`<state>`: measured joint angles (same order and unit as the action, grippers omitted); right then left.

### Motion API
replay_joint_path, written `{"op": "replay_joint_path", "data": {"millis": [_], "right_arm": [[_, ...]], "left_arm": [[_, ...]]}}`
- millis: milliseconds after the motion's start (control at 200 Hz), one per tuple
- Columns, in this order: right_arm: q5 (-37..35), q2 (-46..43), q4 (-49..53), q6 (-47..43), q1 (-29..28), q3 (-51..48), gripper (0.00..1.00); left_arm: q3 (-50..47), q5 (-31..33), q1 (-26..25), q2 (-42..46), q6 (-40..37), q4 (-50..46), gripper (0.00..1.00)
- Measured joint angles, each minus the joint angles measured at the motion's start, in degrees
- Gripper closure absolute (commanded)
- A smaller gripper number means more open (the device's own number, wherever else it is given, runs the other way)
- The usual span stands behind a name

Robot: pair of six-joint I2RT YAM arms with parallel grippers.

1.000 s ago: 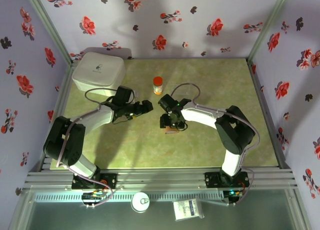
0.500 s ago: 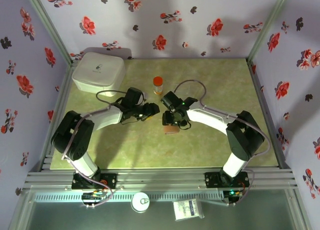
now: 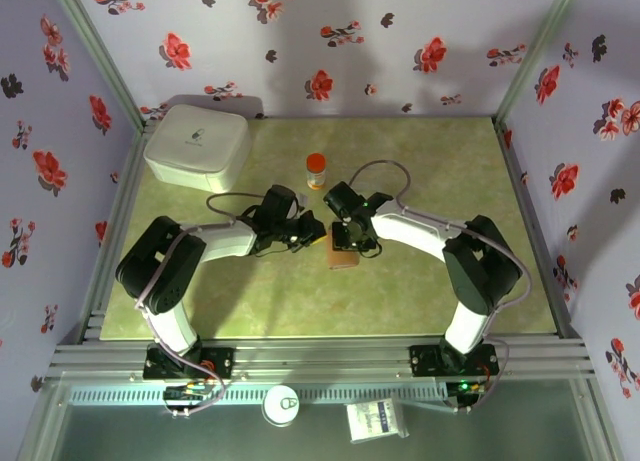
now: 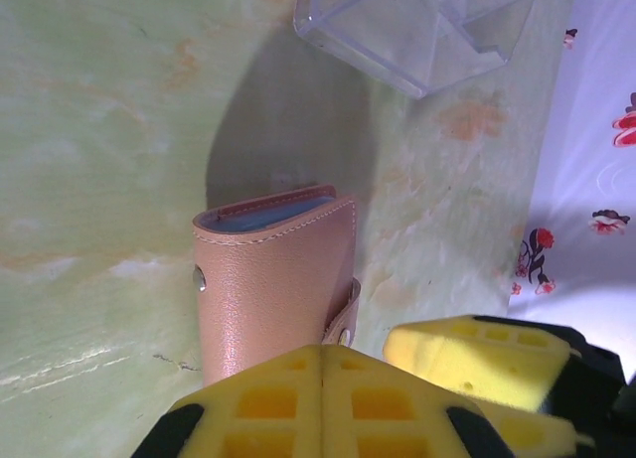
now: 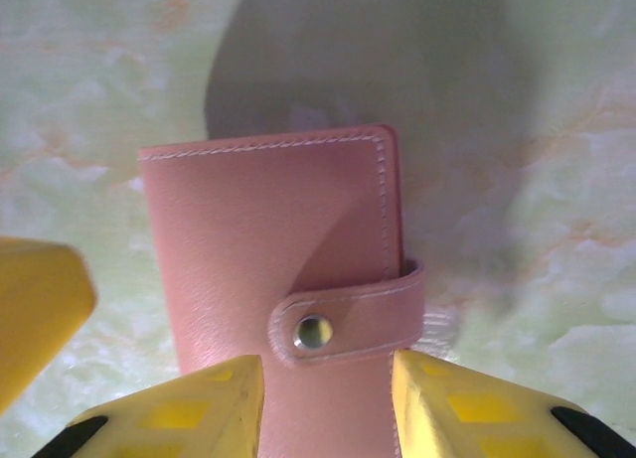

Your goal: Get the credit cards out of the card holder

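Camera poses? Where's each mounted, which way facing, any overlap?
Top external: above, behind the bases, looking down on the table; left arm, right arm show.
Left wrist: low, facing past the shut left gripper to the card holder, clear plastic box.
Right wrist: looking down past the right gripper onto the card holder's clasp.
Shared by all: card holder.

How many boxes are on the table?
2: a white box at the far left corner, and a clear box just beyond the wallet. More may be hidden.
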<state>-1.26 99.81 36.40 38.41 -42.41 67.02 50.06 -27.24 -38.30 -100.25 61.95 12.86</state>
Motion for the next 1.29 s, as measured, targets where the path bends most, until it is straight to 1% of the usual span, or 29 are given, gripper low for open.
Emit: {"op": "replay_joint_path", "data": {"millis": [55, 90, 105, 140, 190, 325, 430, 650, 785, 895, 1000, 1115, 1200, 1295], "right_arm": [[0.07, 0.17, -0.15, -0.07, 0.74, -0.11, 0.57], [0.44, 0.17, -0.59, 0.09, 1.25, -0.44, 0.53], [0.57, 0.17, -0.76, -0.15, 1.38, -0.57, 0.48], [1.16, 0.17, -1.36, -0.15, 1.73, -0.98, 0.43], [2.03, 0.17, -2.4, 0.57, 2.14, -2.16, 0.38], [4.83, 0.15, -4.96, 1.53, 2.47, -5.05, 0.3], [6.73, 0.15, -6.4, 2.36, 2.45, -6.08, 0.28], [10.1, -0.66, -9.81, 4.46, 2.45, -8.15, 0.34], [8.85, -2.36, -9.09, 4.94, 2.45, -8.24, 0.39], [6.86, -4.85, -6.95, 4.39, 2.38, -7.93, 0.47], [5.42, -5.38, -4.31, 3.17, 2.01, -5.51, 0.54], [4.15, -4.26, -1.4, 1.99, 1.01, -1.66, 0.56], [3.67, -1.81, -0.02, 0.85, -0.09, 1.66, 0.59], [2.93, 1.44, 1.97, -0.02, -1.29, 4.9, 0.6]], "left_arm": [[0.0, 0.0, -0.02, -0.07, 0.11, 0.0, 1.0], [0.0, 0.0, -0.02, -0.11, 0.11, -0.09, 1.0], [0.0, 0.0, -0.02, -0.17, 0.09, -0.13, 1.0], [0.02, 0.02, -0.02, -0.33, 0.09, -0.42, 1.0], [0.02, 0.04, -0.02, -0.72, 0.02, -1.16, 1.0], [0.2, 0.07, -0.02, -2.8, -0.59, -2.91, 1.0], [0.52, 0.07, -0.02, -3.98, -1.01, -4.81, 1.0], [1.4, 0.17, 0.0, -4.07, -1.66, -5.84, 1.0], [1.66, 0.17, 0.0, -4.04, -2.12, -6.12, 1.0], [1.66, 0.24, 0.07, -3.78, -2.56, -6.95, 1.0], [1.64, 0.24, 0.39, -2.78, -2.78, -7.82, 1.0], [1.64, 0.26, 1.05, -1.44, -2.78, -7.76, 1.0], [1.38, 0.28, 1.68, -0.72, -2.78, -7.65, 1.0], [0.94, 0.28, 2.25, -0.26, -2.78, -7.54, 1.0]]}}
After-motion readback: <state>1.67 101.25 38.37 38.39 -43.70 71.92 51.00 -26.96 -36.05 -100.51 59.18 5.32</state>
